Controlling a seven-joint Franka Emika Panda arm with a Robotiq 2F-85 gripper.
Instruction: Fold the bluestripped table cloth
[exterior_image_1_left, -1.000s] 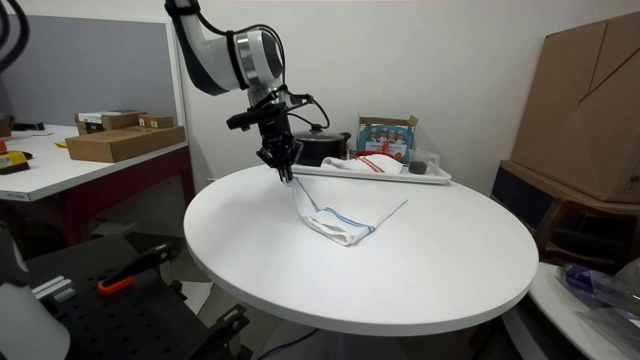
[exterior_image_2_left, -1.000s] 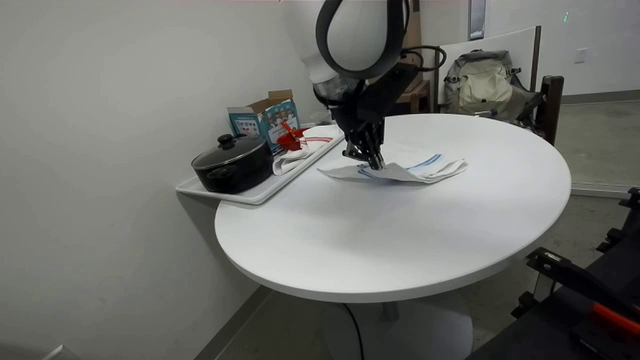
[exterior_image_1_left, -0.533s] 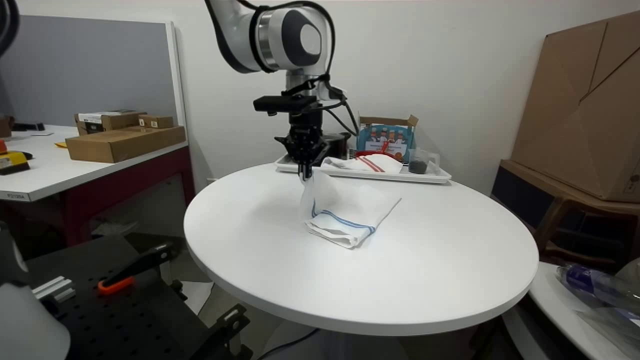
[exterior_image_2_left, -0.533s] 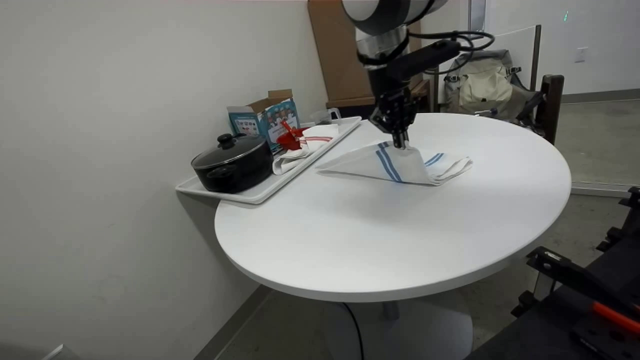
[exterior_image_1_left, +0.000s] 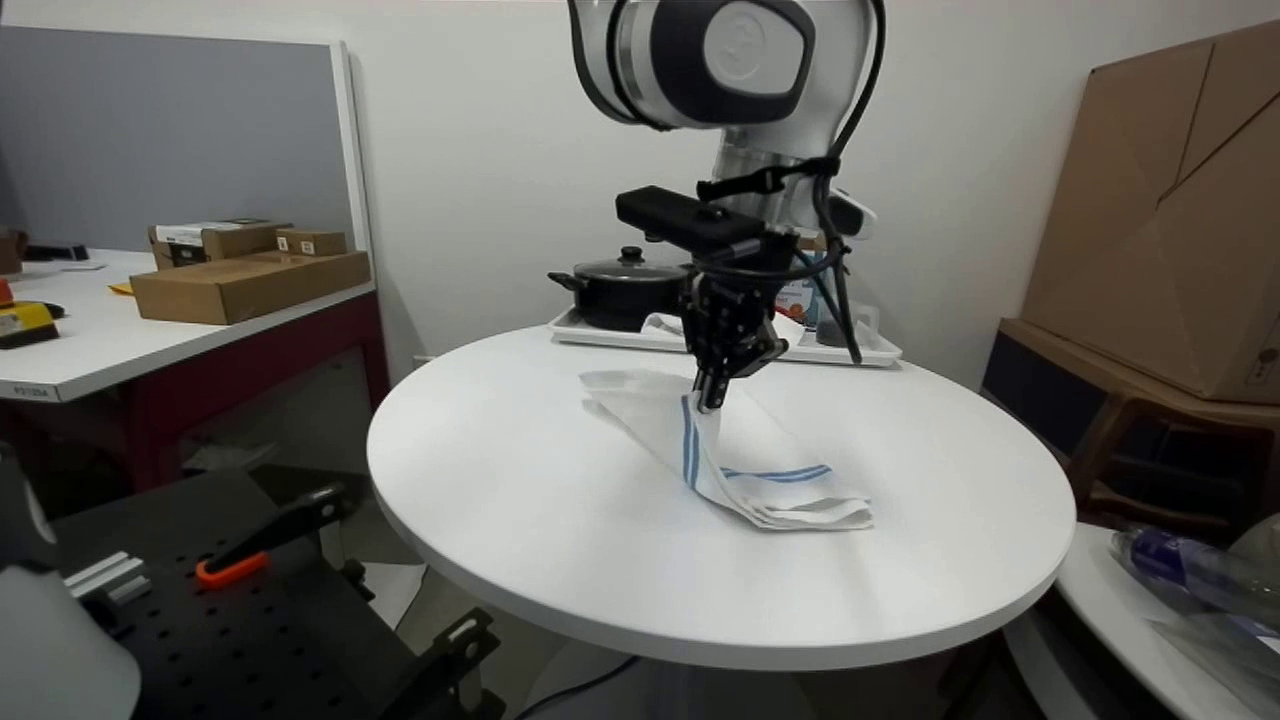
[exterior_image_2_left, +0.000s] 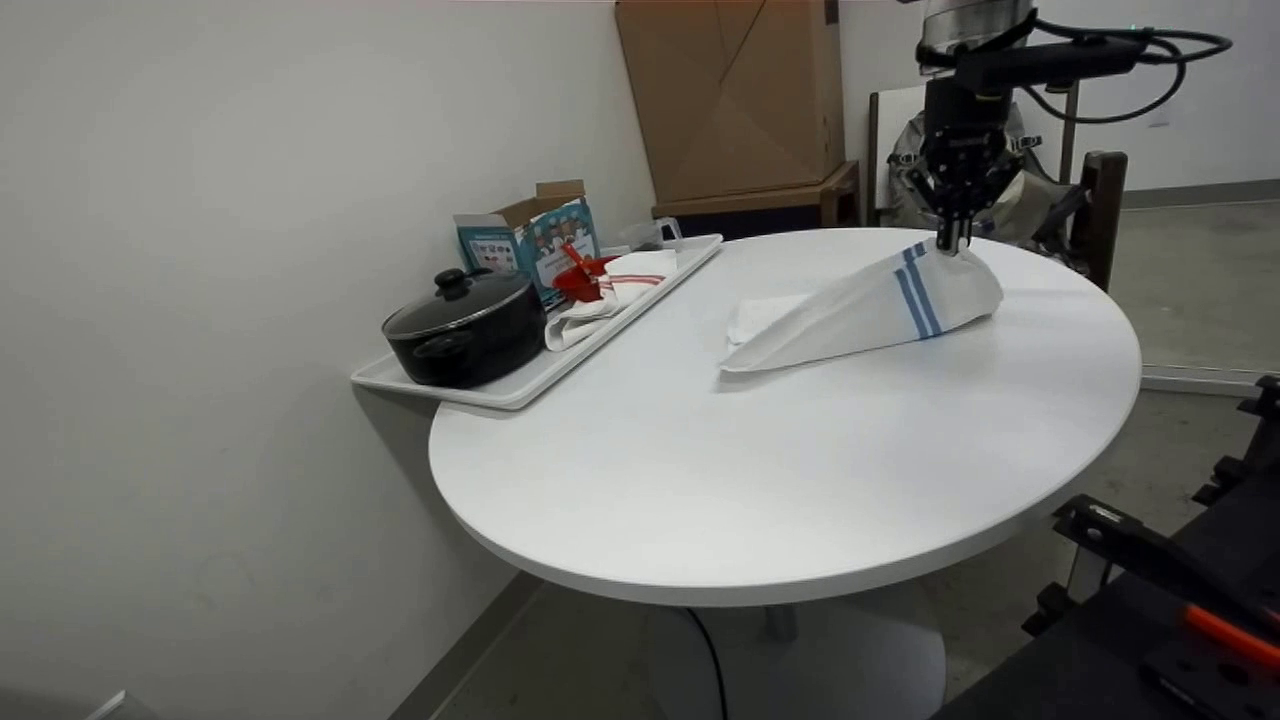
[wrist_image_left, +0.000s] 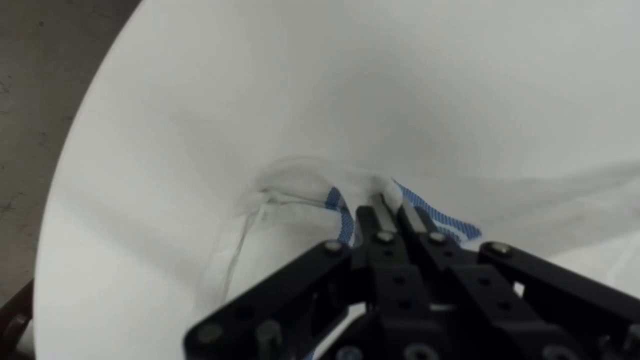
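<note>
Here, the arm (exterior_image_1_left: 740, 60) points its tool (wrist_image_left: 391, 204) downward, pinching the blue-striped cloth (exterior_image_2_left: 870, 312).

In an exterior view, one blue-striped cloth (exterior_image_2_left: 845, 320) and one gripper (exterior_image_2_left: 954, 238) showed right of centre; left of centre, one red-striped cloth (exterior_image_2_left: 640, 266), one pot (exterior_image_2_left: 465, 335), one tray (exterior_image_2_left: 524, 382).

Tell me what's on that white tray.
On the white tray are a black lidded pot, a red-striped white cloth and a clear handled cup. A red item and an open teal box show behind the cloth, their bases hidden. The lid and cloth cover whatever lies beneath.
</note>
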